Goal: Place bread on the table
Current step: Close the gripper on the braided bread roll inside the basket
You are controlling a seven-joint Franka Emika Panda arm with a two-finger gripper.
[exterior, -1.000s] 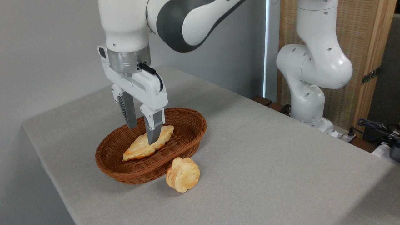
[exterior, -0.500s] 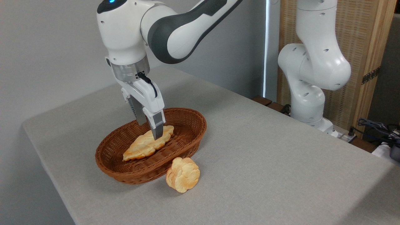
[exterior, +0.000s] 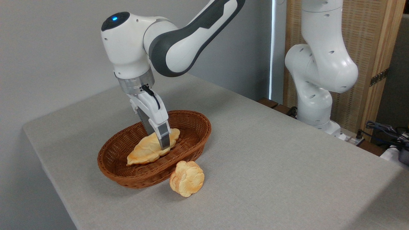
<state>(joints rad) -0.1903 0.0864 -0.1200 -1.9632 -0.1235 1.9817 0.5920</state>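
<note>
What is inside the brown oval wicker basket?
One golden braided loaf, with the gripper straddling it; the far finger is mostly hidden. The brown oval wicker basket floor beneath the loaf is covered.

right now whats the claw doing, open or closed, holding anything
Claw: down in the basket, fingers either side of the bread. Whether it has closed on the loaf cannot be told from this view.

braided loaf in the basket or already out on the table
In. The braided loaf lies inside the basket, the claw down at it; whether the claw grips it cannot be told.
</note>
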